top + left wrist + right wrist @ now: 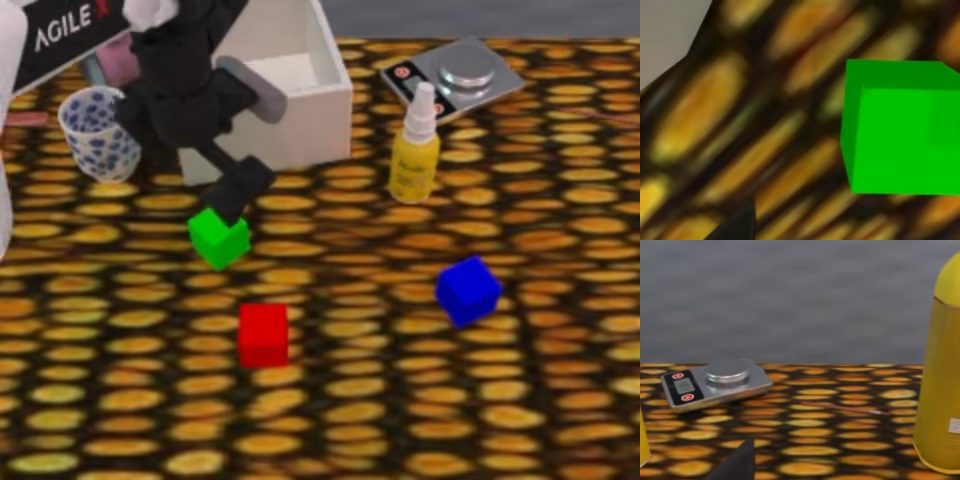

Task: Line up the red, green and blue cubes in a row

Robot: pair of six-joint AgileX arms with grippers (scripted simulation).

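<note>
The biggest hazard I judge here is the white square box standing just behind the left arm: the arm hangs over its front wall, and any swing or lift away from the cubes could clip it. Next, the left gripper is low over the green cube, at that cube's far edge; from the top view I cannot tell how wide its fingers stand or whether they have the cube, and in the left wrist view the green cube sits off to one side, not centred, so a closing move might catch only a corner and skew or flick it. The green cube already lies turned at an angle to the red cube, which lies near it toward the front of the table, while the blue cube is well apart at the right and also turned, so the row is not yet formed. Smaller bystanders are the yellow spray bottle, the patterned cup at the left and the kitchen scale at the back. The right gripper is not in the top view; its camera looks at the scale, fingers unclear. The table bears a busy orange-and-black oval pattern; behind it is a plain grey wall.
</note>
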